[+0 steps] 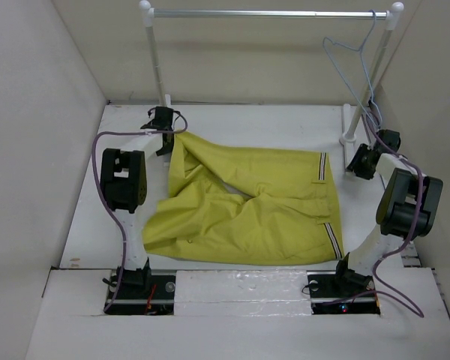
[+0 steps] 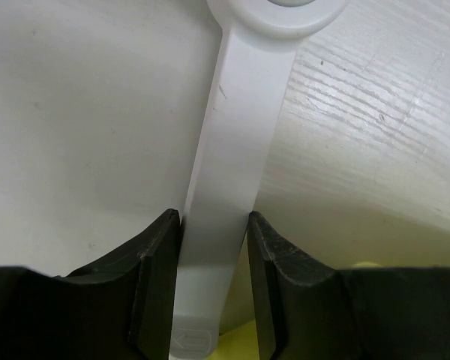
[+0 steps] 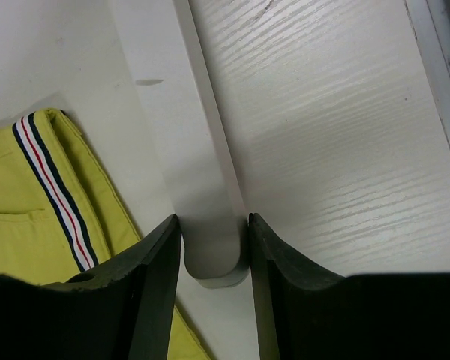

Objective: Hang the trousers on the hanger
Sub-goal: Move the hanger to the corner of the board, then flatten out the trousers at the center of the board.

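Observation:
The mustard-yellow trousers [image 1: 255,210] lie crumpled flat on the white table, with the striped waistband at the right; they also show in the right wrist view [image 3: 30,232]. The pale blue-grey wire hanger [image 1: 358,52] hangs by its hook from the right end of the silver rail [image 1: 270,13]. My left gripper [image 1: 163,135] is at the rail's left post; its jaws clamp the post's white foot [image 2: 232,135]. My right gripper [image 1: 358,159] is at the right post; its jaws clamp the rounded end of that foot [image 3: 210,255]. A sliver of yellow cloth [image 2: 236,343] shows under the left jaws.
The rail stands on two white posts [image 1: 156,60] at the back of the table. Beige walls close in the left, right and back. The arm bases [image 1: 135,289] sit at the near edge. Purple cables [image 1: 97,161] loop along both arms.

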You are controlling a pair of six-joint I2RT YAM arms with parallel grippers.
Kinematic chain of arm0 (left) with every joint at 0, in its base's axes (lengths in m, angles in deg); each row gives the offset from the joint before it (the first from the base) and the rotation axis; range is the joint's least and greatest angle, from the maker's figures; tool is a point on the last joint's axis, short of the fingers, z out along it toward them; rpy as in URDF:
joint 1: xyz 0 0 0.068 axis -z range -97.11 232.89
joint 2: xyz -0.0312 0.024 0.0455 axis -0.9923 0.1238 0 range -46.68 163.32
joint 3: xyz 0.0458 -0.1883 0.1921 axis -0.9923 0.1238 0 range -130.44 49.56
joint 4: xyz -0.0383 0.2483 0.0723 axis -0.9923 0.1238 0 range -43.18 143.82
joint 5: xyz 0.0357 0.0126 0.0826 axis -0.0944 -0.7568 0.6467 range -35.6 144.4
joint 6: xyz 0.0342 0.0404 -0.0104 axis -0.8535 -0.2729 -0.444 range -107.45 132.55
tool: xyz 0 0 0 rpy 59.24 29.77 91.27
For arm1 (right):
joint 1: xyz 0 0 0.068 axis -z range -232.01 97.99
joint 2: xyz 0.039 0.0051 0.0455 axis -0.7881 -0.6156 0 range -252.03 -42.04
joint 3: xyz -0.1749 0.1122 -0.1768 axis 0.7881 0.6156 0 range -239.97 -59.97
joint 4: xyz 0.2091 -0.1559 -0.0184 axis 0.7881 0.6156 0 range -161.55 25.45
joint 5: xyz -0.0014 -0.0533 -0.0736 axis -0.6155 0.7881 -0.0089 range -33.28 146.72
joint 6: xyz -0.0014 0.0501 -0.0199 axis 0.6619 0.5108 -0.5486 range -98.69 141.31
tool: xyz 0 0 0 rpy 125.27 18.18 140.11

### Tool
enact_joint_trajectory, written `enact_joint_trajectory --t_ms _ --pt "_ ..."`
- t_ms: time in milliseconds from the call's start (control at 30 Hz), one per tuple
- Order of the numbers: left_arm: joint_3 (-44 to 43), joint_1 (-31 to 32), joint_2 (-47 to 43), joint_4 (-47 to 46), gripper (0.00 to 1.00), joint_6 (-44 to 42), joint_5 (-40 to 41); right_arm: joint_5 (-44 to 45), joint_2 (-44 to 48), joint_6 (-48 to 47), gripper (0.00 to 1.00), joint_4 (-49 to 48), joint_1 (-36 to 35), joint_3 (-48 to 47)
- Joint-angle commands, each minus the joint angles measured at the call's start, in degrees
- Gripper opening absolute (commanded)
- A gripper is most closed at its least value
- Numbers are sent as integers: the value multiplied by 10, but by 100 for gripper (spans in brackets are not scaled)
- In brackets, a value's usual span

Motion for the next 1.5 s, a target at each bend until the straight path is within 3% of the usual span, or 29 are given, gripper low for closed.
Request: enact_joint_trajectory --t_ms 0,167,200,267,300,333,667,700,767,800,833,867,900,1000,1033,1100,1133,1167,1233,1333,1467 --pt "-41 -16 9 9 31 -2 50 14 4 25 29 -23 -3 -28" --pt "-24 -16 8 14 41 3 57 15 5 30 43 -33 -9 -5" --pt "-10 -16 1 13 52 5 62 13 6 30 51 -40 -9 4" --pt "-1 -16 -9 17 63 15 71 9 9 28 62 -40 -9 8" --pt "14 -16 -28 7 73 15 76 6 11 26 65 -41 -9 10" --pt "21 -16 -38 4 76 16 77 4 12 26 67 -41 -9 9" --pt "71 -16 -228 11 86 66 65 9 155 40 71 -23 -16 38" --pt "75 -16 -237 15 86 72 70 11 168 39 70 -23 -22 46" --pt "89 -16 -271 34 83 81 91 15 191 37 57 -23 -37 70" --pt "100 -16 -286 39 80 89 94 16 213 32 42 -23 -54 81" --pt "132 -16 -302 39 77 91 90 18 223 28 18 -23 -64 91" --pt "154 -16 -337 38 63 94 83 16 233 18 6 -24 -74 115" --pt "175 -16 -354 36 57 96 72 13 256 16 0 -24 -89 127" --pt "269 -1 -421 29 49 95 42 -11 286 8 0 -37 -102 179" --pt "307 7 -432 32 49 95 18 -25 300 5 16 -38 -118 189" --pt "340 12 -454 28 55 97 -30 -35 308 -6 39 -32 -130 207" --pt "366 12 -457 27 57 100 -75 -48 313 -12 58 -31 -144 212" --pt "377 18 -467 22 61 101 -89 -50 316 -24 65 -28 -151 216" --pt "405 29 -479 5 65 93 -107 -46 320 -26 76 -22 -156 228" --pt "416 43 -486 -10 68 79 -133 -47 315 -30 82 -37 -151 242" --pt "402 43 -425 -40 72 64 -116 -46 243 -36 83 -41 -138 218"
